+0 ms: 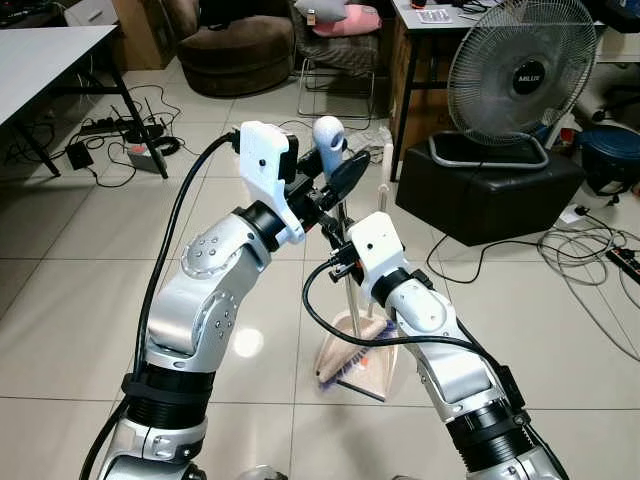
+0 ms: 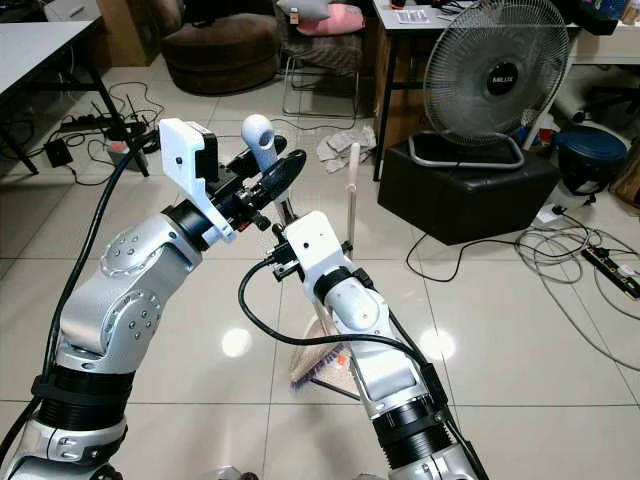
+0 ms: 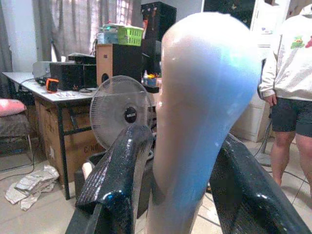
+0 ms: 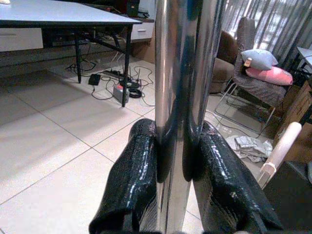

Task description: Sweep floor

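Ahead: fan on black box, cables on floor.
Left gripper: fingers clamped on broom handle.
Right gripper: fingers clamped on the metal shaft.
Below: brush in dustpan.

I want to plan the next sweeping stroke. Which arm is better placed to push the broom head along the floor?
Probably the right. The right gripper is clamped on the metal broom pole, lower down and nearer the brush. The left gripper holds the rounded handle top, better for steering.

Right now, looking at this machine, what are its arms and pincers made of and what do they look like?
Both arms are rounded silver metal shells with black ribbed collars. White plastic wrist housings, black cables looping alongside. The left gripper and right gripper each have two long glossy black fingers.
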`<state>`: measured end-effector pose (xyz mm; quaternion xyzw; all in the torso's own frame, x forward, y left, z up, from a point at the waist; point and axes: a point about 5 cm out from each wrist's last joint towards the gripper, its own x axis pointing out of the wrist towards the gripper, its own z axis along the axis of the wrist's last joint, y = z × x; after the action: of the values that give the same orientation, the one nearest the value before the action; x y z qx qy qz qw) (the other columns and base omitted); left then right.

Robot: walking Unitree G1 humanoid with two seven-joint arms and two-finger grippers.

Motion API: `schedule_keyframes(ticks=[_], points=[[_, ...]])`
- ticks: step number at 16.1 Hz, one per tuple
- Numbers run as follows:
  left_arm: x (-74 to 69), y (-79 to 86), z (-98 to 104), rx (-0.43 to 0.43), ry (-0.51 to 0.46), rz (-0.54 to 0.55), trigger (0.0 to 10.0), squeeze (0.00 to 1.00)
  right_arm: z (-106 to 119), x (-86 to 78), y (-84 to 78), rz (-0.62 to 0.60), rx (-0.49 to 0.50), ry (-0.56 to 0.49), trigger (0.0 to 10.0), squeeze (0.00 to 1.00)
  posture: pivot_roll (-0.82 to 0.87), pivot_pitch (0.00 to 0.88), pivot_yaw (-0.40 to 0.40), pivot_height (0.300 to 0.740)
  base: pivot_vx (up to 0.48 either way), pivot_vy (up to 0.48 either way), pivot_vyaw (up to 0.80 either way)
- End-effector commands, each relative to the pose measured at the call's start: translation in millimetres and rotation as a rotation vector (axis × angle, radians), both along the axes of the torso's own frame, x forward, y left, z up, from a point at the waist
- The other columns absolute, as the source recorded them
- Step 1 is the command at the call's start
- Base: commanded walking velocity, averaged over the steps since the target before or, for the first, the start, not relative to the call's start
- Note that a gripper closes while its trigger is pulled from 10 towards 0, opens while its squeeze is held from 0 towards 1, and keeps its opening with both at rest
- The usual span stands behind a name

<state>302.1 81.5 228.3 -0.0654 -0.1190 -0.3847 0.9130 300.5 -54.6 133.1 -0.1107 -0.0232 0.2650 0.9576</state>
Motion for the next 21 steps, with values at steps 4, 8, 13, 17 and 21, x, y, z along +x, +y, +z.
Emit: schedule_keyframes(ticks=[4,8,13,17,21], points=[[4.6,-0.1,-1.5,0.047,-0.006,0.031,10.0,0.0,14.4,1.7,5.8,0.03,0.0,-0.068,10.0,0.0,-0.06,0.04,0.059,0.74,0.0,0.0,0.0],[9.7,5.2,-1.7,0.057,-0.007,0.085,10.0,0.0,14.6,1.8,6.2,0.034,-0.004,-0.07,10.0,0.0,-0.06,0.04,0.057,0.74,0.0,0.0,0.0],[10.2,6.5,1.9,0.018,-0.016,0.086,9.8,0.0,14.1,1.9,5.9,0.033,-0.005,-0.069,10.0,0.0,-0.06,0.038,0.057,0.74,0.0,0.0,0.0],[9.2,4.8,0.6,0.028,-0.018,0.065,0.0,0.0,13.7,2.4,5.2,0.033,-0.009,-0.07,10.0,0.0,-0.07,0.035,0.055,0.74,0.0,0.0,0.0],[8.7,5.8,0.9,0.024,-0.019,0.056,0.0,0.0,12.2,2.3,4.2,0.038,-0.027,-0.072,10.0,0.0,-0.07,0.025,0.047,0.74,0.0,0.0,0.0]])
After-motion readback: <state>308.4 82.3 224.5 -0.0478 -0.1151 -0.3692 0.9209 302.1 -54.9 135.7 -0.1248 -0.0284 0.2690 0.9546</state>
